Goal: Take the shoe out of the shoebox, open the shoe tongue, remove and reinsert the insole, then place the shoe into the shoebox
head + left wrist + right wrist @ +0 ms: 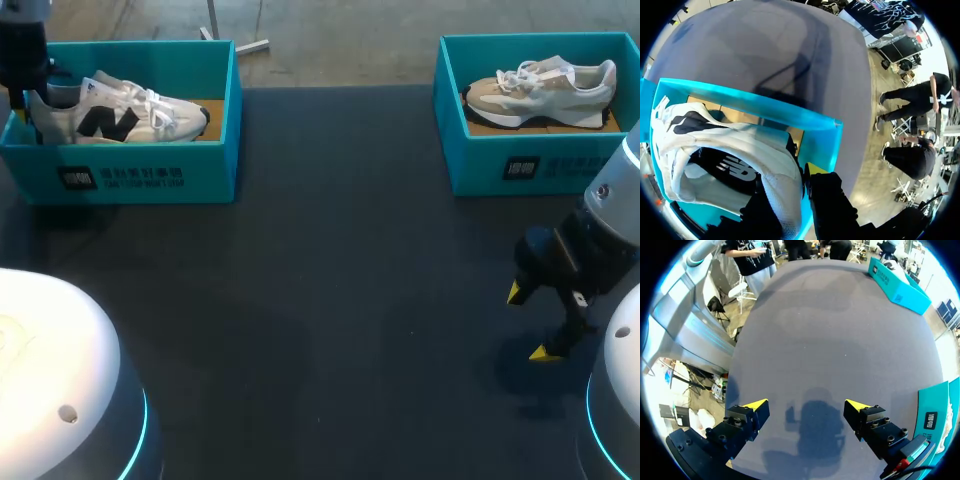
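Note:
A white shoe (130, 115) with dark side markings lies in the teal shoebox (130, 175) at the far left of the table. My left gripper (30, 108) stands at its heel. In the left wrist view the gripper (790, 175) is shut on the heel wall of the shoe (730, 145), one finger inside the collar and one outside, near the wall of the box (820, 140). My right gripper (530, 322) hangs open above bare table at the right, nothing between its fingers (807, 405).
A second teal shoebox (540, 160) with a beige shoe (545, 90) stands at the far right; its corner (935, 415) shows beside my right gripper. The dark tabletop (330, 280) stretches between the boxes.

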`<state>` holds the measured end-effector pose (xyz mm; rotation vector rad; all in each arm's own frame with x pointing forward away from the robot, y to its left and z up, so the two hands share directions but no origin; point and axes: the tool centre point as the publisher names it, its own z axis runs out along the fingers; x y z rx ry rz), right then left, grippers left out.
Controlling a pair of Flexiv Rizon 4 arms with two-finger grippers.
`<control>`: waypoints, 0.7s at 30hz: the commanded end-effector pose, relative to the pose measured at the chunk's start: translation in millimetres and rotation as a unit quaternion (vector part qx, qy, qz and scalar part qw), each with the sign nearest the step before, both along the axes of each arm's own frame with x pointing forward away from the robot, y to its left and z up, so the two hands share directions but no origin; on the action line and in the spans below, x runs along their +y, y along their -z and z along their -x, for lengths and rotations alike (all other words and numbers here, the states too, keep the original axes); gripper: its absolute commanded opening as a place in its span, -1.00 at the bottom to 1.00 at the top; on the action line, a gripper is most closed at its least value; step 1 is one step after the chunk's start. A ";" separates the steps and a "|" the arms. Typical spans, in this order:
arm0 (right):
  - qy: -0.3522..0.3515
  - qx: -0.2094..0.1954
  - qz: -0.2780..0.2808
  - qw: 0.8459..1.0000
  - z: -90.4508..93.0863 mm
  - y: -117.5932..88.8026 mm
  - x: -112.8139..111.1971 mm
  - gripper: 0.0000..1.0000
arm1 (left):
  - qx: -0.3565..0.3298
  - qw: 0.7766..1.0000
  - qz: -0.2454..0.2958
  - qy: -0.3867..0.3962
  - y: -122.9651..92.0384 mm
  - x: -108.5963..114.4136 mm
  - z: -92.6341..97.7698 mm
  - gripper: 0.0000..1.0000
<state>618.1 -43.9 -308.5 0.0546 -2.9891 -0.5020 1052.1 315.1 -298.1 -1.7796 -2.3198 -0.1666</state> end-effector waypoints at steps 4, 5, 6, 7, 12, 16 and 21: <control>0.000 0.000 0.001 1.000 0.5 0.6 0.4 1.00 | -0.005 1.000 0.000 0.001 -1.4 -0.2 3.3 -1.00; 0.000 0.000 0.001 1.000 0.5 0.6 0.4 1.00 | -0.007 1.000 -0.003 0.003 1.4 -2.2 3.3 -1.00; 0.000 0.000 0.001 1.000 0.5 0.6 0.4 1.00 | -0.006 1.000 -0.002 0.003 4.2 -3.8 4.1 -1.00; 0.000 0.000 0.001 1.000 0.5 0.6 0.4 1.00 | -0.008 1.000 -0.005 0.005 7.8 -5.1 4.3 -1.00; 0.000 0.000 0.001 1.000 0.5 0.6 0.4 1.00 | -0.004 1.000 -0.010 0.006 21.6 -8.1 2.9 -1.00; 0.000 0.000 0.001 1.000 0.5 0.6 0.4 1.00 | -0.001 1.000 -0.015 0.003 31.0 -8.2 2.5 -1.00; 0.000 0.000 0.001 1.000 0.5 0.6 0.4 1.00 | 0.001 1.000 -0.022 0.004 39.5 -7.7 5.4 -1.00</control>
